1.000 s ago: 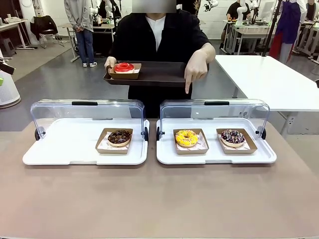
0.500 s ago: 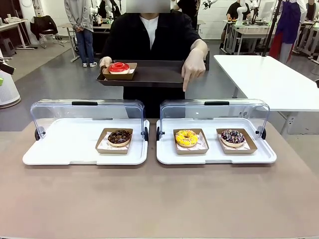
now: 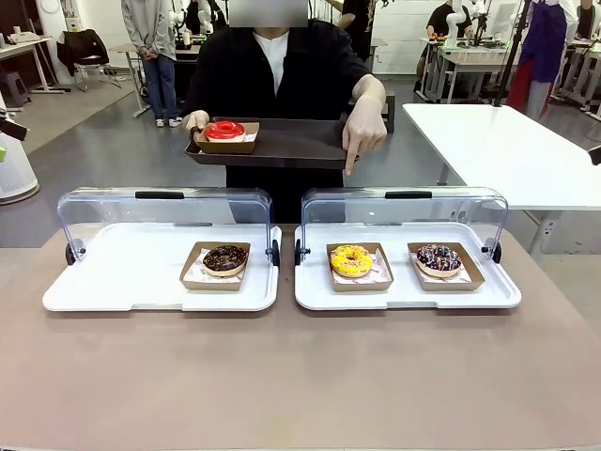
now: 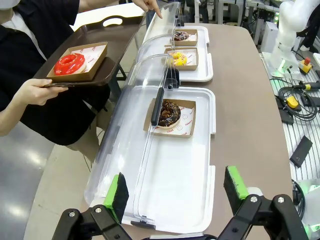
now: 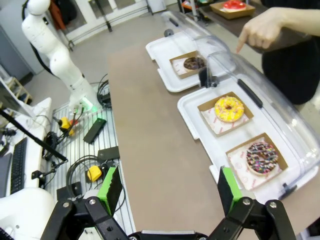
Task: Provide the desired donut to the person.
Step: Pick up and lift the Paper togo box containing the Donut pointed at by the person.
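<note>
My right gripper (image 5: pixel 169 192) is hanging, jaws wide apart, over the brown table (image 5: pixel 150 130). Ahead and rightward, the person's hand (image 5: pixel 262 31) is pointing down beyond the yellow donut (image 5: pixel 228 109).

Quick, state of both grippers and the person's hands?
Left gripper: open, empty.
Right gripper: open, empty.
Person's one hand: holding the tray.
Person's other hand: pointing down, holding nothing.

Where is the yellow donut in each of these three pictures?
Front view: the yellow donut lies just right of centre, in the right tray.
Left wrist view: the yellow donut is at top middle, in that tray, the farther one.
Right wrist view: the yellow donut is right of centre, in that tray, the nearer one.
Shared landmark: the person's pointing hand, finger down, just beyond that tray.
</note>
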Robot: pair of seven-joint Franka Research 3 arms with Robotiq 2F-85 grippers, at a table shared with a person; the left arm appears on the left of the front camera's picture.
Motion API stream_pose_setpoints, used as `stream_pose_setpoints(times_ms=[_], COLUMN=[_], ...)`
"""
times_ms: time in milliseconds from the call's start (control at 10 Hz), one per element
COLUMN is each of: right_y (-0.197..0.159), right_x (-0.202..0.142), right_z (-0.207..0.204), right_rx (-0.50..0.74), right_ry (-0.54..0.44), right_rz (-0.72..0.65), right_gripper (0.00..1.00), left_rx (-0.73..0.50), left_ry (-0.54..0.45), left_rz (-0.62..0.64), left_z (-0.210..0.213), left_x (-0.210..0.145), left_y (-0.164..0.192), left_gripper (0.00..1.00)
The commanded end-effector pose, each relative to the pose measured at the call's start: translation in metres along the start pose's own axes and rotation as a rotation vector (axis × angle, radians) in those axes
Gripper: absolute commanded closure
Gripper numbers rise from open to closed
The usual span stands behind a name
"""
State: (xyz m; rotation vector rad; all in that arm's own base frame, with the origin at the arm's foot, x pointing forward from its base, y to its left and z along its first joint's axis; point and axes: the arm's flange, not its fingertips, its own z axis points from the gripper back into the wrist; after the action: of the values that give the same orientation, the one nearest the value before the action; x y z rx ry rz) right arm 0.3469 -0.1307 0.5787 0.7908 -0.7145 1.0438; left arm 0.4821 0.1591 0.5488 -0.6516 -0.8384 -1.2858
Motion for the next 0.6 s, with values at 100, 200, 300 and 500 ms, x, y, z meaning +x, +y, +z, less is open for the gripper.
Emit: stream_pose_setpoints(times_ms=[100,200,300,500], right_y=[-0.005,-0.006,-0.006,0.008], right_x=[0.054,0.072,0.09,0.124], right_z=[-0.034,-0.049,-0.066,-0.107], right_rx=[0.03,0.021,0.009,-0.006], right_ry=[0.184,0.239,0.303,0.467], right_rz=[0.018,0.004,-0.004,0.036], right_gripper=[0.0,0.0,0.0,0.0], left_rx=[0.003,0.003,0.003,0.003], left_ry=[-0.009,-0.009,-0.009,-0.009], left_rz=[-0.001,-0.001,-0.001,-0.001], left_z=[0.0,0.0,0.0,0.0], left_x=[0.001,0.001,0.001,0.001], left_y=[0.0,0.0,0.0,0.0], left_gripper=[0.0,0.0,0.0,0.0])
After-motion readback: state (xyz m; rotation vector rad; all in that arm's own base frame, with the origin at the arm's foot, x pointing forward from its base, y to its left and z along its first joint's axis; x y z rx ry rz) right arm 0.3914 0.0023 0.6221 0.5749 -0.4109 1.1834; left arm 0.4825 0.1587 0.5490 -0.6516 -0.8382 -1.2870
